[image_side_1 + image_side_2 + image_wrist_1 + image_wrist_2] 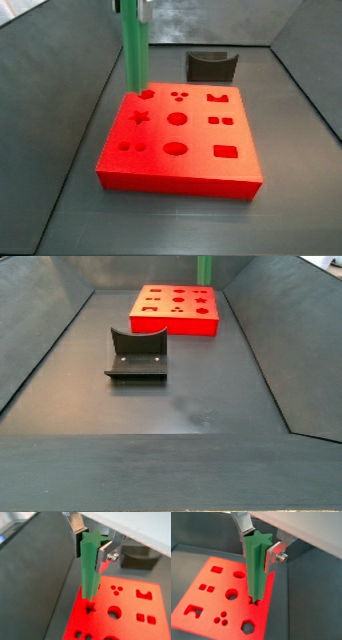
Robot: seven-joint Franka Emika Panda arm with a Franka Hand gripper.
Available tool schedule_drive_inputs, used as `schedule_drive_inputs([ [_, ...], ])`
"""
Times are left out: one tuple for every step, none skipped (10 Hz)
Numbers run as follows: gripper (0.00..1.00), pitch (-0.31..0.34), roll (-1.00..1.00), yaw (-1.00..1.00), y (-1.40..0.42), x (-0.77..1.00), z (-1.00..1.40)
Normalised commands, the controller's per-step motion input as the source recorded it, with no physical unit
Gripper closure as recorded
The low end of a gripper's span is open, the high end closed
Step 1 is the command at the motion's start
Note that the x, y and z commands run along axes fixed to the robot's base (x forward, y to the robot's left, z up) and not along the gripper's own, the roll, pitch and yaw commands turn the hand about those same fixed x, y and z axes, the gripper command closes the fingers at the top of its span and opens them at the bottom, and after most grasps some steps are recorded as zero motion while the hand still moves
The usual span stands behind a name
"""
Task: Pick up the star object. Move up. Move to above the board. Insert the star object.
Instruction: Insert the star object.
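My gripper point(91, 543) is shut on the upper end of the star object point(89, 572), a tall bright green rod with a star-shaped section, and holds it upright; both wrist views show this point(259, 543). The board point(194, 160) is a flat red block with a grid of cutouts. In both wrist views the rod's lower end lines up with the star cutout point(255, 602). In a side view the rod point(132, 50) hangs over the board's far left part, its tip above the star cutout point(138, 117). The other side view shows only the rod's lower part point(205, 268) behind the board point(174, 318).
The dark fixture point(210, 66) stands on the floor just beyond the board's far edge; it also shows in the other side view point(138, 356) and in a wrist view point(140, 559). Dark sloping bin walls point(67, 90) enclose the floor.
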Motion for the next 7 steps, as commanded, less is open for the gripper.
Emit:
schedule_drive_inputs([
  [1.00,0.000,0.00,-1.00,0.00,0.00,-0.32],
  [1.00,0.000,0.00,-1.00,0.00,0.00,-0.32],
  [1.00,0.000,-0.02,-0.93,0.00,0.12,-0.25],
  [1.00,0.000,0.00,0.00,0.00,0.00,-0.04],
  [1.00,-0.124,0.08,-0.17,-0.19,0.16,-0.39],
  [1.00,-0.224,0.10,-0.20,-0.26,0.15,-0.45],
  [1.00,-0.200,0.08,-0.02,-0.14,0.01,-0.19],
])
